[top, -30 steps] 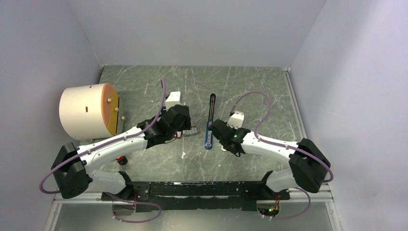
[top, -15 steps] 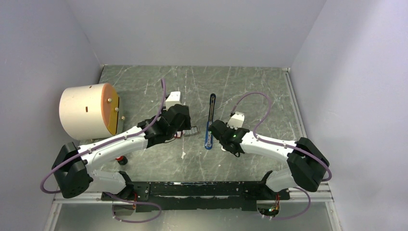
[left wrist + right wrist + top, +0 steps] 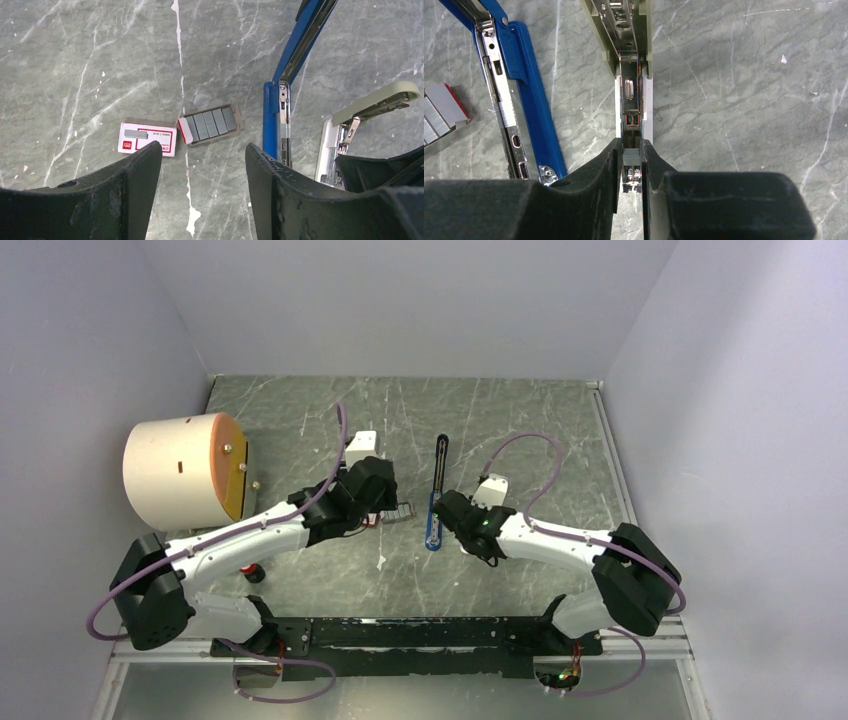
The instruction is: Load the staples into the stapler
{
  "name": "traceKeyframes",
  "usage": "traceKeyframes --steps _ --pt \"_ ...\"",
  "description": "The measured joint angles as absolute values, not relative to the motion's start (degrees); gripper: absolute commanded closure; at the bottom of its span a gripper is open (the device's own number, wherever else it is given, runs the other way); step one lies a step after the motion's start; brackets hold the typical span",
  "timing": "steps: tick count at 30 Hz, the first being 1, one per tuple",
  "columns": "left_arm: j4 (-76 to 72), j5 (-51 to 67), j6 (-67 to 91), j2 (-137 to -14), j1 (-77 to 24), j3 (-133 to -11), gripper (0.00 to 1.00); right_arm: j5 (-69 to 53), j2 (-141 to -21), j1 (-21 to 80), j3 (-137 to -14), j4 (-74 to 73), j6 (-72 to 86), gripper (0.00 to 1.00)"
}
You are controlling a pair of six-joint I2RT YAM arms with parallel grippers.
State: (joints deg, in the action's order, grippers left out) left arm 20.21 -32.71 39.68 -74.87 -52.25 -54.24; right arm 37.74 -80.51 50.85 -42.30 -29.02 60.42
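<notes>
Closest to the arms, the right fingers point(image 3: 630, 150) are pinching a short grey staple strip point(image 3: 631, 157) by its two long sides. They hold it over the open channel of a beige stapler point(image 3: 375, 98). The blue stapler point(image 3: 531, 115) lies just beside it on the counter point(image 3: 520, 420), hinged wide open with its metal rail bare.

The left fingers point(image 3: 202, 149) are spread and hold nothing, hovering above the counter. Past their tips sit the red-and-white box sleeve point(image 3: 147, 139) and, touching it, the tray point(image 3: 237, 114) with the rest of the staples point(image 3: 211, 123) packed side by side.

The strip is probably very light and stiff, but slick and brittle. Bent or squeezed hard, it could snap into pieces. A gentle hold at mid-length on the flat sides, legs down, looks best for dropping it into the beige stapler's channel.
</notes>
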Motion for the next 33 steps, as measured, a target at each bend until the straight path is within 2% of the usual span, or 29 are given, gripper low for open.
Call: traceKeyframes --steps 15,25,33 --pt "20.18 -31.88 39.68 -75.13 -52.16 -54.24 0.33 37.76 -80.23 50.85 -41.28 -28.38 60.71 0.76" --pt "20.18 -31.68 39.66 -75.66 -51.88 -54.24 0.33 37.74 -80.03 50.85 -41.25 -28.88 60.82 0.66" --pt "20.18 -31.68 39.66 -75.66 -51.83 -54.24 0.34 37.76 -76.79 50.85 -41.63 -30.13 59.68 0.67"
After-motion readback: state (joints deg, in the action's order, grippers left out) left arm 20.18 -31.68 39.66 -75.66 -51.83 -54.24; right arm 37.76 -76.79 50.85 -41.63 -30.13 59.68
